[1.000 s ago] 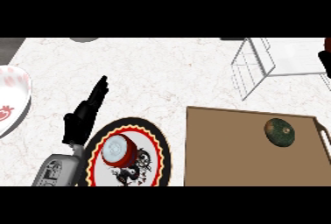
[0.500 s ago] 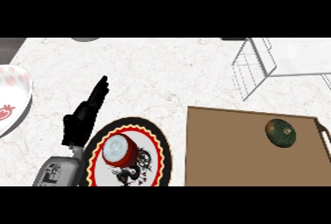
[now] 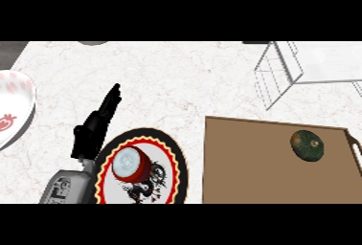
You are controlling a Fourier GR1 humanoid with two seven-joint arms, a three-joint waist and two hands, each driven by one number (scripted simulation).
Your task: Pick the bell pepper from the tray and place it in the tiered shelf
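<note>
A dark green squash lies on the brown tray [image 3: 247, 162] at the lower right, near the tray's far right end. The wire tiered shelf [image 3: 290, 72] stands at the upper right, beyond the tray. My left hand [image 3: 96, 127] shows at the lower left, fingers straight and pointing up, holding nothing and far from the squash. My right hand does not show.
A round plate [image 3: 173, 162] with a red, yellow and black pattern lies beside the left hand, with a red and white object [image 3: 129, 164] on it. A white dish [image 3: 14, 107] with red marks sits at the left edge. The counter is white marble.
</note>
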